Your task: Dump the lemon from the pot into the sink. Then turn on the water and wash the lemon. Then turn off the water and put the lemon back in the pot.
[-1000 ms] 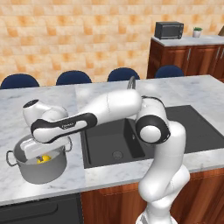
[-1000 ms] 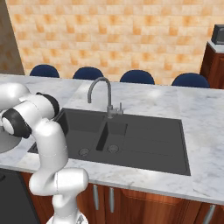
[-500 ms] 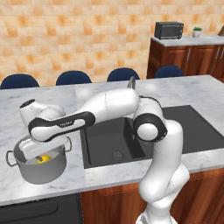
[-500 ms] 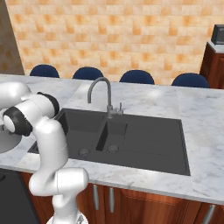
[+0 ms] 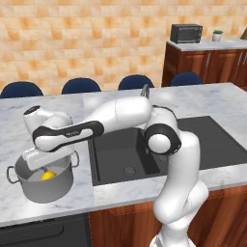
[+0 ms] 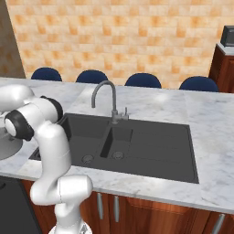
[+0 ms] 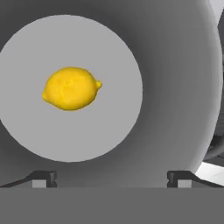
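One lemon [image 5: 48, 175], one pot [image 5: 46, 185], one sink [image 6: 137, 146] with two basins, one faucet [image 6: 107, 98], four blue chairs [image 5: 136, 82] behind the desk [image 5: 19, 130]. One microwave [image 5: 186, 33] and one small potted plant [image 5: 218, 34] on the far wooden cabinet [image 5: 207, 65].

Lemon: small, bright yellow, oval with a nub at one end, lying on the pot's pale flat bottom, a bit off centre in the hand view. Nothing touches it.

Pot: wide grey metal, loop handle on its left side, upright on the marble desk left of the sink, near the front edge.

Tool [image 7: 111, 177] sits over the pot mouth, pointing down into it; its two dark tips stand wide apart at the bottom of the hand view, open, gripping nothing. Tips are clear of the lemon.

In the left base view the white arm's wrist covers part of the pot rim. Sink is dark charcoal with a round drain in each basin, dry; the gooseneck faucet stands at its back edge with a small side lever.
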Robot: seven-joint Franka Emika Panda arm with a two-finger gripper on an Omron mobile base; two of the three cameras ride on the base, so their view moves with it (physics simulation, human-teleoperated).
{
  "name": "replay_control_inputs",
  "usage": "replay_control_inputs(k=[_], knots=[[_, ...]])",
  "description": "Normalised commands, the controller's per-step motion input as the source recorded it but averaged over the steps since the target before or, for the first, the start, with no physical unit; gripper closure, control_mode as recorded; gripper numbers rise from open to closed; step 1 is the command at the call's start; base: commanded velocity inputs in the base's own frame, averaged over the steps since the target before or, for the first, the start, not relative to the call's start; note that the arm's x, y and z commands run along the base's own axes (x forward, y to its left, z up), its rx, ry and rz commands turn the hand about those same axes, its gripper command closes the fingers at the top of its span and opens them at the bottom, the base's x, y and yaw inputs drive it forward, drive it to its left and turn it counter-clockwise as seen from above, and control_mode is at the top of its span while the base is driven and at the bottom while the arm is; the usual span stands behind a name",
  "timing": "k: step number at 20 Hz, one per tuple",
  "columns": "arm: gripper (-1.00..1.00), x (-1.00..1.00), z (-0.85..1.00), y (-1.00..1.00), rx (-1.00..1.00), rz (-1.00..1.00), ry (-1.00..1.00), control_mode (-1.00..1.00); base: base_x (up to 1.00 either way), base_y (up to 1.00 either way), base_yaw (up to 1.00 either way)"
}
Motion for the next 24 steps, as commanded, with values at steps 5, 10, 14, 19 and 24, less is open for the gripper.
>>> replay_control_inputs(k=[5, 10, 14, 19, 24], knots=[[-1.0, 0.2, -0.01, 0.29, 0.0, 0.0, -0.09, -1.0, 0.0, 0.0, 0.0], [-1.0, 0.06, -0.16, 0.36, 0.0, 0.0, -0.02, -1.0, 0.0, 0.0, 0.0], [-1.0, 0.0, -0.47, 0.0, 0.01, 0.0, 0.01, -1.0, 0.0, 0.0, 0.0], [-1.0, 0.0, -0.51, 0.0, 0.01, 0.0, 0.05, -1.0, 0.0, 0.0, 0.0], [-1.0, 0.0, -0.37, -0.03, 0.0, 0.0, 0.0, -1.0, 0.0, 0.0, 0.0]])
